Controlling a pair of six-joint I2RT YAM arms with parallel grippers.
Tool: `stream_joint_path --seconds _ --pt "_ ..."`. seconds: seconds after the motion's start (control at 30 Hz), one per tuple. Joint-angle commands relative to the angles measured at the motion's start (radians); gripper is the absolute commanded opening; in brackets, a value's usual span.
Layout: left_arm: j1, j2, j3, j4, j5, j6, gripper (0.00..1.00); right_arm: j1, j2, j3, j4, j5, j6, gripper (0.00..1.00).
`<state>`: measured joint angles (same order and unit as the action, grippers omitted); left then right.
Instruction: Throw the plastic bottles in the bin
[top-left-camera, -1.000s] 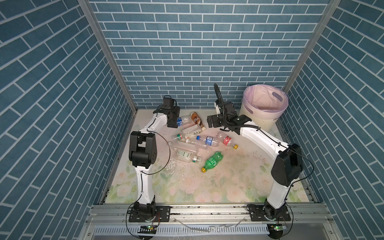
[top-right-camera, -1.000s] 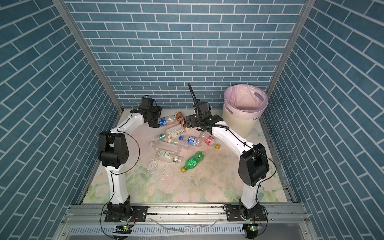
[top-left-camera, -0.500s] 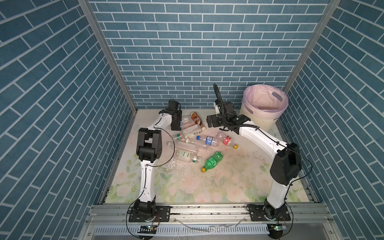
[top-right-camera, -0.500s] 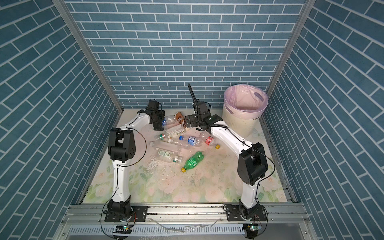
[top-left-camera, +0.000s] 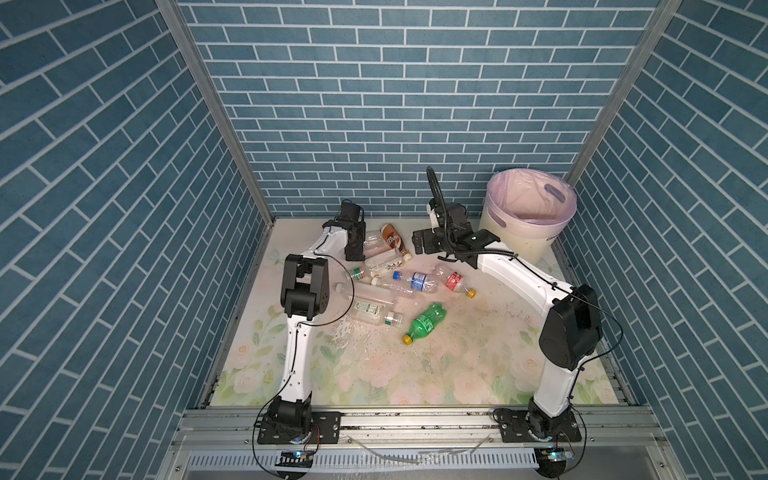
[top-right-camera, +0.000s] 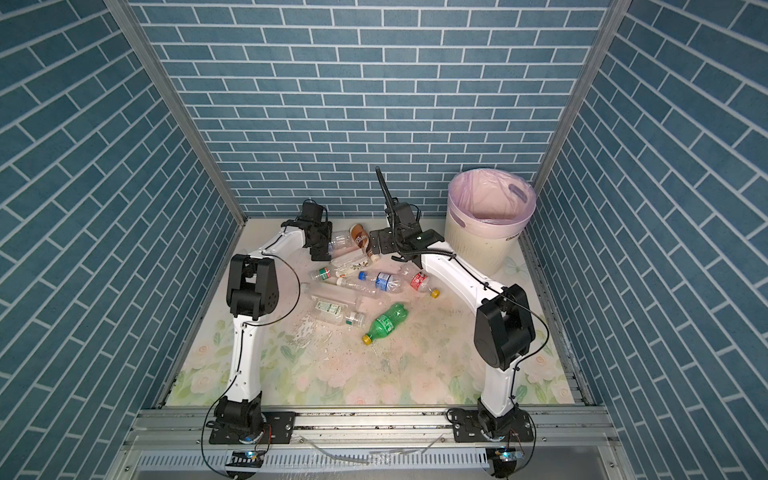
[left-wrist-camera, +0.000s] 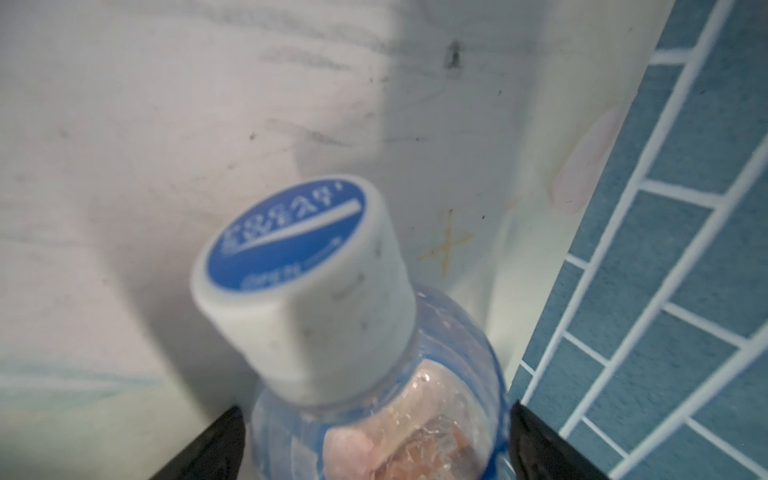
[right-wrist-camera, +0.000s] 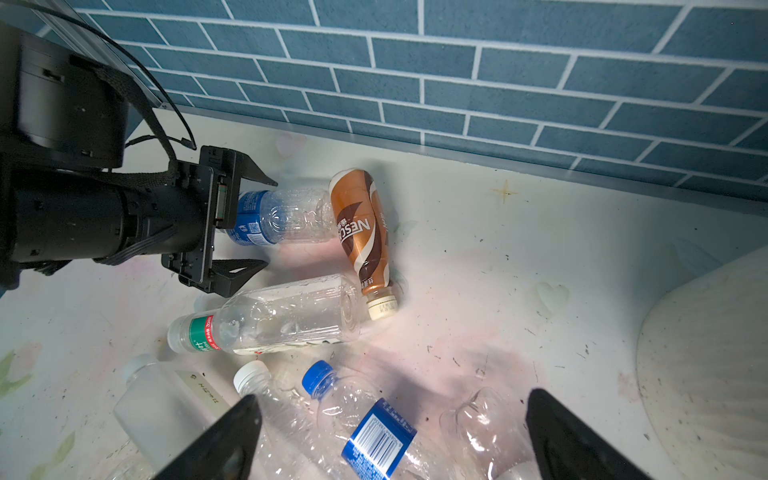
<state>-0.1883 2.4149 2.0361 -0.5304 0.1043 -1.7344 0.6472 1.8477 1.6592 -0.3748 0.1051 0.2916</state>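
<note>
The left hand (right-wrist-camera: 270, 222) stood open low over the desk (top-left-camera: 457, 361). Its black fingers (right-wrist-camera: 249, 168) sat on either side of the cap end of a clear blue-labelled bottle (right-wrist-camera: 286, 216), with no visible squeeze on it. In the left wrist view that bottle's white cap with a blue top (left-wrist-camera: 291, 257) poked out between the two fingers. The bottle lay on its side, its base touching the brown bottle (right-wrist-camera: 359, 224), which lay flat with its cream cap pointing away from the back wall.

The right hand (right-wrist-camera: 392, 397) was spread wide too and held nothing. In both top views it hung just beside the brown bottle, on the side opposite the left hand.

Just beside the brown bottle's cap lay a clear bottle with a red-and-green neck label (right-wrist-camera: 282, 320). Beyond that one, farther from the brown bottle, lay a crumpled blue-capped bottle (top-left-camera: 415, 280), a red-labelled bottle (top-left-camera: 455, 281) with a yellow cap, and a clear bottle with a green label (top-left-camera: 370, 311). The green bottle (top-left-camera: 426, 322) lay farthest from the brown one, all on their sides.

The bin (top-left-camera: 519, 241) stood upright with its pale pink liner folded over the rim. It was well apart from the brown bottle, past the right hand.
</note>
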Motion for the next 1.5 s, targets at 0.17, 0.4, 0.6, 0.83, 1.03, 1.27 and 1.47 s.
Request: stream_joint_path --seconds 0.17,0.4,0.6,0.83,1.03,1.27,1.47 --pt "0.0 0.013 -0.066 0.021 -0.027 0.013 0.79 0.0 -0.06 -0.058 0.04 0.035 0.007 0.99" --pt "0.006 -0.06 -0.144 0.067 -0.053 0.056 0.67 0.0 -0.107 -0.109 0.065 0.041 0.026 0.98" --pt "0.015 -0.145 -0.171 0.12 -0.045 0.173 0.66 -0.004 -0.144 -0.143 0.095 0.006 0.083 0.99" --pt "0.013 -0.245 -0.208 0.221 0.05 0.326 0.67 -0.027 -0.202 -0.205 0.207 -0.123 0.147 0.99" --pt "-0.017 -0.336 -0.167 0.154 0.081 0.606 0.68 -0.047 -0.194 -0.135 0.13 -0.235 0.038 0.99" --pt "-0.087 -0.465 -0.186 0.23 0.185 0.922 0.69 -0.091 -0.214 -0.109 0.124 -0.383 -0.046 0.99" --pt "-0.16 -0.526 -0.169 0.221 0.307 1.116 0.7 -0.132 -0.229 -0.097 0.134 -0.503 -0.069 0.99"
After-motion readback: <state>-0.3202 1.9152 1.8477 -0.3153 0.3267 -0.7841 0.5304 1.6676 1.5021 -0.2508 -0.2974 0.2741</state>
